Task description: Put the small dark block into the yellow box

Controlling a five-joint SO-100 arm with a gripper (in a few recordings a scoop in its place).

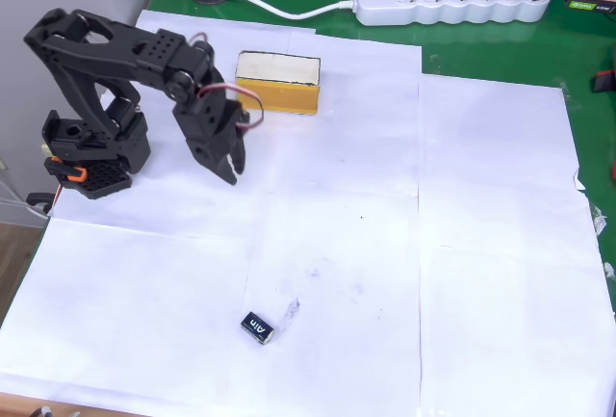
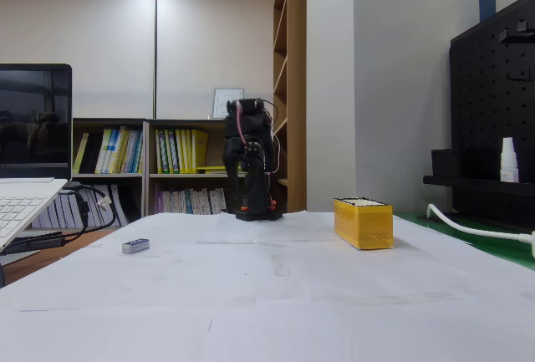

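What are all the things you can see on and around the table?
small dark block: one, black with white lettering, lying on the white paper near the bottom of the overhead view, far from the box.
yellow box: one, orange-yellow sides and cream top, on the paper near the top, beside the arm.
white paper sheets: several, white, covering the table.
table: one, green where bare, along the top edge.
power strip: one, white with a white cable, on the green part.
laptop: one, pale with a dark screen, at the left of the fixed view.
bookshelf: books of many colours, behind the table.
pegboard: one, black, at the right.
gripper: one, black, pointing down above the paper, holding nothing.
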